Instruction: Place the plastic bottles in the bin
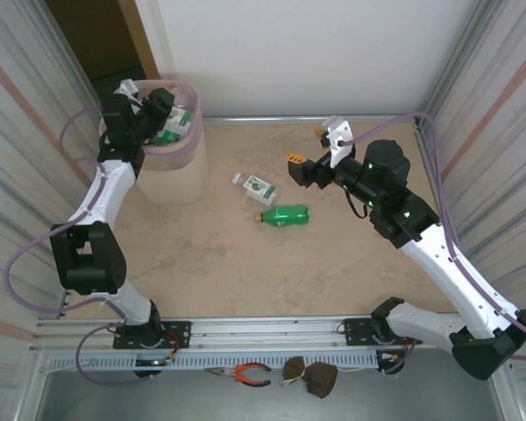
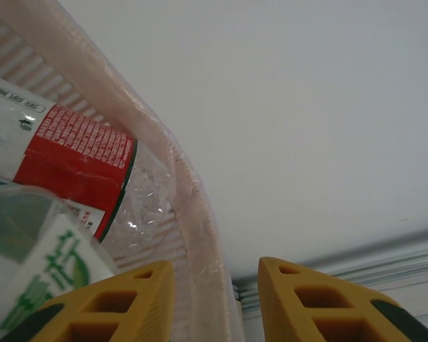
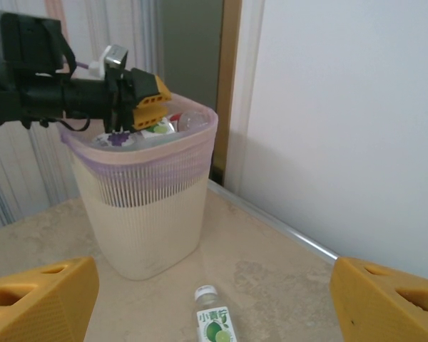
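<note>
The bin [image 1: 189,147] stands at the far left, with bottles piled up to its rim. My left gripper [image 1: 161,107] hovers over its opening, jaws only narrowly open and empty. In the left wrist view the gripper [image 2: 215,265] frames the bin's rim [image 2: 192,214], beside a red-labelled clear bottle [image 2: 78,157] and a green-and-white-labelled one [image 2: 36,285]. Two bottles lie on the table: a clear one with a green label [image 1: 257,188] [image 3: 214,324] and a green one [image 1: 285,215]. My right gripper [image 1: 307,146] [image 3: 212,267] hangs wide open and empty just right of them, facing the bin [image 3: 143,214] and the left gripper [image 3: 148,100].
Corrugated walls close in the left and right sides, and a white wall with a metal ledge [image 3: 285,228] runs along the back. Pliers [image 1: 244,374] and a dark brush lie below the front rail, off the table.
</note>
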Robot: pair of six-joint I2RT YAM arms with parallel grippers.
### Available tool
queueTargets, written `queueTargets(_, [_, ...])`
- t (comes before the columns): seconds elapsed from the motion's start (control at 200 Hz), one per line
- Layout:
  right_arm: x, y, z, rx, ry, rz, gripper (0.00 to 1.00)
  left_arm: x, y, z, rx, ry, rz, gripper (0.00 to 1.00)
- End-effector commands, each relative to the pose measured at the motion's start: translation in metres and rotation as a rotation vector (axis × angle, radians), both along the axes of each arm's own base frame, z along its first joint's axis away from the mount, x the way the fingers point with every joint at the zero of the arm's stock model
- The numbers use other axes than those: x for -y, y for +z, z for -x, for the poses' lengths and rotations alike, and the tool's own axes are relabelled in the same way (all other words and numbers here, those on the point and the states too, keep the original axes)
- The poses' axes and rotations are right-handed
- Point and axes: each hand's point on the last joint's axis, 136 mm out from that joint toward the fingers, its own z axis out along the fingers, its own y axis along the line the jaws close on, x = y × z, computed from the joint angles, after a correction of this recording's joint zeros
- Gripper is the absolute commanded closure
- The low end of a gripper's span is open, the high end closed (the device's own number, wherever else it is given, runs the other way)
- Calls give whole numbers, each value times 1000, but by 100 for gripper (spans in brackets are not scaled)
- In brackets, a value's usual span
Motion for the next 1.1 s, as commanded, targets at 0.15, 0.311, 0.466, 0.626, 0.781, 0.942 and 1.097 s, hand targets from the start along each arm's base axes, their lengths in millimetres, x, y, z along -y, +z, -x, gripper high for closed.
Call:
queueTargets(0.15, [12, 3, 0, 20, -32, 4, 16, -1, -36, -19, -57, 17, 10, 66])
queueTargets(0.311, [16, 5, 0, 17, -42, -4, 16, -5, -52, -27, -90, 39, -8, 67])
queueTargets(0.466, [18, 4, 1, 11, -44, -4, 16, -7, -59, -35, -97, 39, -5, 68])
queueTargets(0.626, [20, 2, 2, -12, -45, -3, 16, -6, -23, -33, -19, 24, -3, 67])
queueTargets(0.781, [17, -12, -1, -75, -28, 28, 16, 1, 24, -20, 80, -21, -17, 67])
queueTargets(0.942, [12, -33, -5, -140, 10, 86, 15, 1, 52, -2, 131, -32, -18, 65])
queueTargets(1.097, [16, -55, -14, -183, 25, 159, 15, 0, 74, 15, 171, -43, -14, 64])
